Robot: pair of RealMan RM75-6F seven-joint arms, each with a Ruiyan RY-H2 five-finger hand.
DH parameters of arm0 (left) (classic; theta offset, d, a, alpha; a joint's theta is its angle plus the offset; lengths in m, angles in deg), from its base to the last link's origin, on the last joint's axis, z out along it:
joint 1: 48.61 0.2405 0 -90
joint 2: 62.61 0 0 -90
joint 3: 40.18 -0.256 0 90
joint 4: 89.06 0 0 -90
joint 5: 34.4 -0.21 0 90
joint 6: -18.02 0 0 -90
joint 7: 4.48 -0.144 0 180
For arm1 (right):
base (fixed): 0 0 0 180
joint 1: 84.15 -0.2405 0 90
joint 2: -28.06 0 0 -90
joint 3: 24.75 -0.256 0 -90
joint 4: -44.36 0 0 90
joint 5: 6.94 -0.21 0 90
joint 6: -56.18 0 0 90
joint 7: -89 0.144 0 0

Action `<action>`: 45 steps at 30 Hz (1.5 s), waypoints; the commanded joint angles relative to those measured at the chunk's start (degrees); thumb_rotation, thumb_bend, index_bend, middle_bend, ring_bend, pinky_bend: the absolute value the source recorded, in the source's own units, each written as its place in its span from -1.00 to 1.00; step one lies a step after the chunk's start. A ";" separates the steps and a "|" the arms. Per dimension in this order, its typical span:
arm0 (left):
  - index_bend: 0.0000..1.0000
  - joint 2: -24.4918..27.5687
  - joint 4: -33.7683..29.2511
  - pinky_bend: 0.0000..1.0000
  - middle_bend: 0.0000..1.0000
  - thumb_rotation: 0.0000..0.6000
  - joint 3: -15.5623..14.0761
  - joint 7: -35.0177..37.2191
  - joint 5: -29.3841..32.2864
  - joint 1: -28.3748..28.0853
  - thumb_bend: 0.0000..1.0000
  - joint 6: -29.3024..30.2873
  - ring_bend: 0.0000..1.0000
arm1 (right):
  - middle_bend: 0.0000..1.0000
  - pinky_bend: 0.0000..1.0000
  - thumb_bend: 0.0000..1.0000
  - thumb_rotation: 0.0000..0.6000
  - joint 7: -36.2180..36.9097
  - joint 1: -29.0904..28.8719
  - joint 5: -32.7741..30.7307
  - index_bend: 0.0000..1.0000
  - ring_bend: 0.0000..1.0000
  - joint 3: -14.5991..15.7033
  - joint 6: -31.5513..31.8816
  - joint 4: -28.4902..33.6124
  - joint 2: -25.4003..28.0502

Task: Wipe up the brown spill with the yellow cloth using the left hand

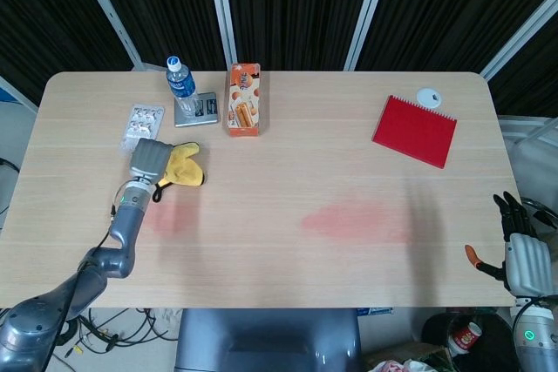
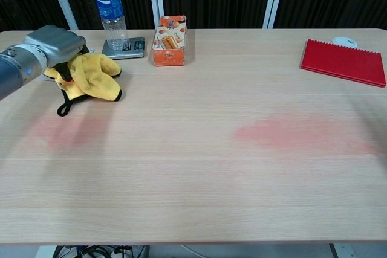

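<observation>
The yellow cloth (image 1: pixel 182 166) (image 2: pixel 94 76) lies bunched on the table at the left, a black loop trailing from it. My left hand (image 1: pixel 148 159) (image 2: pixel 54 43) grips the cloth's left part, knuckles up. A faint pinkish-brown smear (image 1: pixel 166 218) (image 2: pixel 63 131) sits just in front of the cloth. A larger reddish smear (image 1: pixel 353 221) (image 2: pixel 296 132) spreads over the table's right middle. My right hand (image 1: pixel 523 254) hangs off the table's right front corner with its fingers apart and nothing in them; the chest view does not show it.
At the back left stand a water bottle (image 1: pixel 180 84) (image 2: pixel 110 9) on a small scale (image 1: pixel 196 111), an orange snack box (image 1: pixel 244 99) (image 2: pixel 169 41) and a blister pack (image 1: pixel 139 121). A red notebook (image 1: pixel 415 131) (image 2: pixel 346 61) and a white disc (image 1: pixel 427 96) lie at the back right.
</observation>
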State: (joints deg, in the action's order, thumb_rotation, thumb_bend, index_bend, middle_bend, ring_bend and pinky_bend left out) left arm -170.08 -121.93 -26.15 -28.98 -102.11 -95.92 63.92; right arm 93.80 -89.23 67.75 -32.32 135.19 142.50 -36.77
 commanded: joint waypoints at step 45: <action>-1.00 43.12 -61.89 -1.00 -1.00 1.00 -15.97 11.61 -9.48 32.79 -0.96 33.30 -1.00 | -1.00 -0.63 -0.61 1.00 -1.92 -0.13 1.33 -0.99 -1.00 0.61 0.39 -1.03 0.00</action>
State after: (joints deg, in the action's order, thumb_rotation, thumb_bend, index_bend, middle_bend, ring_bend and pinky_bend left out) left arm -128.99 -182.43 -40.12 -19.36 -108.41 -66.77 92.86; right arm 92.17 -89.33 68.82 -31.81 135.43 141.67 -36.74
